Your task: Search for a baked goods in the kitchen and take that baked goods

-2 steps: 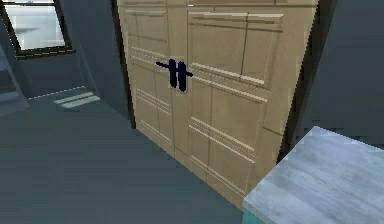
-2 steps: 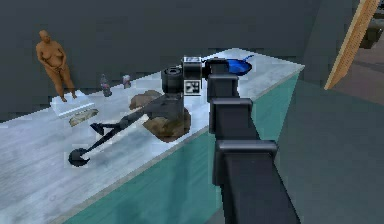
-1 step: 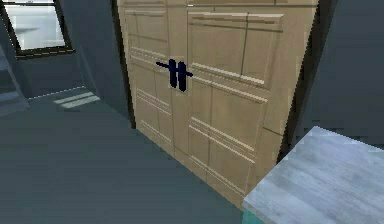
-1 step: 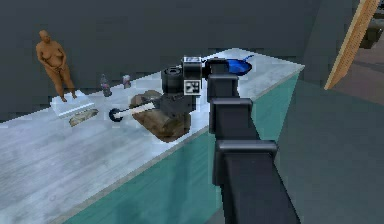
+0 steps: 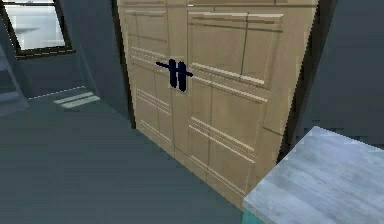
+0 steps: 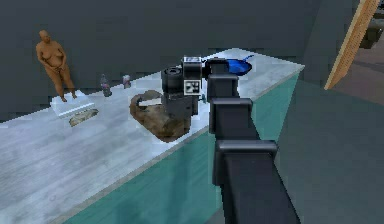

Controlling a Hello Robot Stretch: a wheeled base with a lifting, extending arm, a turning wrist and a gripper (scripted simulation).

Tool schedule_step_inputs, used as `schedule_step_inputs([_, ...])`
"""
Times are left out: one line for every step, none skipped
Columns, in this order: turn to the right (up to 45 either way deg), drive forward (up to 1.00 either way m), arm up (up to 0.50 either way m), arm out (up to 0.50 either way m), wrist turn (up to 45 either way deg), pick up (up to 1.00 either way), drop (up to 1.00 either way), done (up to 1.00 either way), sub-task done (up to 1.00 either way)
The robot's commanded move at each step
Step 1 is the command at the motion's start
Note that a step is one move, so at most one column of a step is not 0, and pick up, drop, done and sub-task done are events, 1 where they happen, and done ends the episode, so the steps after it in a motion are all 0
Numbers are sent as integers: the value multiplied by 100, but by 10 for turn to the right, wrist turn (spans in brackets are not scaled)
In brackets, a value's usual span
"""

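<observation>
The brown lump of bread (image 6: 160, 120) lies on the pale counter (image 6: 60, 150), near its front edge, and it looks like the baked thing to take. The gripper (image 6: 172, 84) at the end of the dark arm (image 6: 240, 150) is right by the bread. I cannot tell how the fingers stand, or if they have hold of anything, because the bread sits on the counter right there. To do this step well, I think the gripper should come down slowly on the middle of the bread, get a firm hold, and then go straight up so the bread does not slide off the edge. It should not bump the flat thing (image 6: 80, 115) or the small dark jars (image 6: 107, 85) off to the side. A blue frying pan (image 6: 238, 66) sits farther along the counter behind the arm; what is in it is hidden. The tall wooden doors (image 5: 215, 90) ahead are shut, so what is behind them is hidden too.
</observation>
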Motion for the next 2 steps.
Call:
schedule_step_inputs([0,0,-10,0,0,0,0,0,0])
schedule_step_inputs([0,0,0,0,0,100,0,0,0])
